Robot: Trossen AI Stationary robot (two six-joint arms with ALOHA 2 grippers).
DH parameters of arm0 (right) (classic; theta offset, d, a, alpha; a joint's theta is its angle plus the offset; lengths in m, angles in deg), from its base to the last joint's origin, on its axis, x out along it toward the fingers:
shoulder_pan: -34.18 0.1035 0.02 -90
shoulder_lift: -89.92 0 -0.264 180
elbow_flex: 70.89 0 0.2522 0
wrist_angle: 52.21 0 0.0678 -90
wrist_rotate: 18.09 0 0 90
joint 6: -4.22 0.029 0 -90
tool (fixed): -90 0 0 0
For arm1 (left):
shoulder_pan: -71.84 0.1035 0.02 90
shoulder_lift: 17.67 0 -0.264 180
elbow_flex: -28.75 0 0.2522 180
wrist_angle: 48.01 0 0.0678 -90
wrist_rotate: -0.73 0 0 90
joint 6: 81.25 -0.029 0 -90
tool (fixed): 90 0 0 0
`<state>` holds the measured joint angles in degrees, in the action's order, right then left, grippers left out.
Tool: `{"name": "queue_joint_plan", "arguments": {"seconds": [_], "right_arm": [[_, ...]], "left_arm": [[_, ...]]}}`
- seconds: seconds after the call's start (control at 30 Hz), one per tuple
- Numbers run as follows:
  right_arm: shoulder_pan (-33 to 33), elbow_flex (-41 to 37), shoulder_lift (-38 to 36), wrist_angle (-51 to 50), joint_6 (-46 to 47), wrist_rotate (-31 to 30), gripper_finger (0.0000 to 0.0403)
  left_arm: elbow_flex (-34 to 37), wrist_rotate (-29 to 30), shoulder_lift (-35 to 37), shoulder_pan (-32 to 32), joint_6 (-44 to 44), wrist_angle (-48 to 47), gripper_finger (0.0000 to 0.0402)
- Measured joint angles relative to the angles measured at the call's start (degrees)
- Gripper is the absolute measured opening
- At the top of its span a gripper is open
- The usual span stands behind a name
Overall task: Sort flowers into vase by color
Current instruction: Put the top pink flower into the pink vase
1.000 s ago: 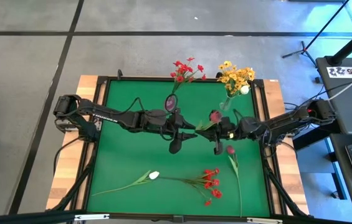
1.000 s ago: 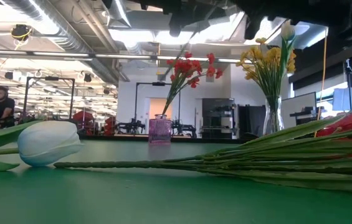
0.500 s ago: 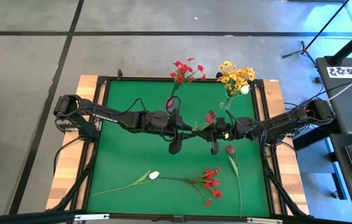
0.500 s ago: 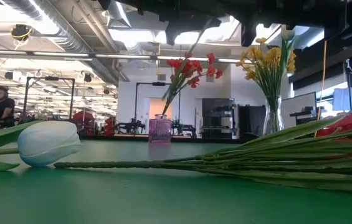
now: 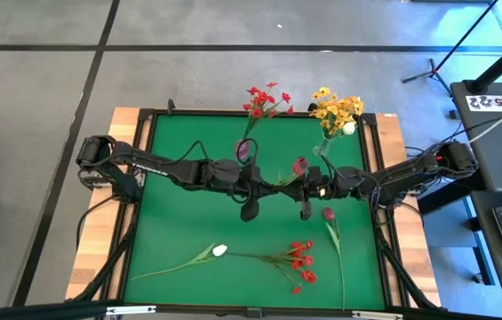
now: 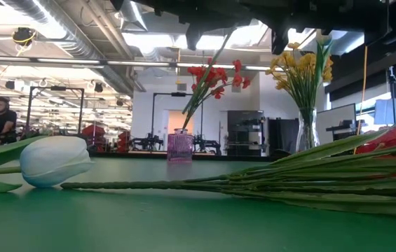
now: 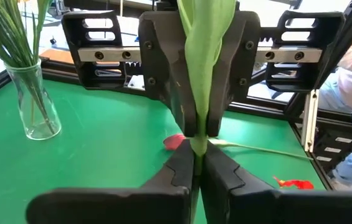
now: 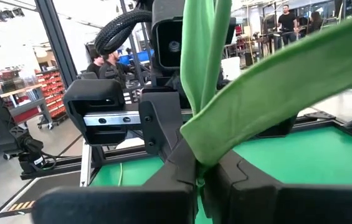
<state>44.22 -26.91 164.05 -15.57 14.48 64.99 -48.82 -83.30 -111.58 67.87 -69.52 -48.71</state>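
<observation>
High view: green table [image 5: 188, 222] with both arms meeting at its middle, left gripper [image 5: 266, 180] and right gripper [image 5: 297, 182] facing each other, both clenched on the stem of one dark pink-red tulip [image 5: 299, 165] held above the table between them. The left wrist view shows the left gripper's fingers [image 7: 179, 174] pinched on the green stem right against the right gripper's fingers [image 7: 163, 62]; the right wrist view shows the same stem and a broad leaf [image 8: 275, 81] clamped at the right gripper's fingertips. At the back edge stands a small purple vase [image 6: 179, 147] with a red spray [image 5: 264, 100], and close to its right a clear glass vase [image 7: 32, 102] with a yellow spray [image 5: 336, 108] and a white tulip [image 5: 349, 128]; the glass vase stands just behind the held tulip. On the table at the front lie a white tulip [image 5: 219, 251] on the left, a red spray [image 5: 300, 260] in the middle with its stem near that tulip, and another dark pink-red tulip [image 5: 329, 214] to the right, just in front of the right gripper. A black frame [image 5: 137, 204] rims the table. The table's back left corner is bare. People [image 8: 104, 65] show in the room beyond.
</observation>
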Motion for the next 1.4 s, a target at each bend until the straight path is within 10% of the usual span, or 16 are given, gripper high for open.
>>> {"name": "queue_joint_plan", "arguments": {"seconds": [0.2,0.73,1.17,1.4], "right_arm": [[-0.02,0.0,0.0,-0.02,0.07,1.13,0.0033],[0.17,-0.07,-11.46,-12.28,0.09,3.04,0.0288],[6.26,0.0,-23.35,-32.37,1.27,-5.77,0.0281],[11.35,-0.07,-24.03,-37.72,1.43,-13.47,0.0266]], "left_arm": [[0.0,0.32,0.0,0.0,0.11,0.07,0.0004],[0.0,4.15,4.06,1.66,-2.24,0.93,0.0001],[0.24,6.48,9.99,5.6,-8.92,0.34,0.0],[12.35,0.98,13.1,10.03,-6.31,14.82,0.0]]}}
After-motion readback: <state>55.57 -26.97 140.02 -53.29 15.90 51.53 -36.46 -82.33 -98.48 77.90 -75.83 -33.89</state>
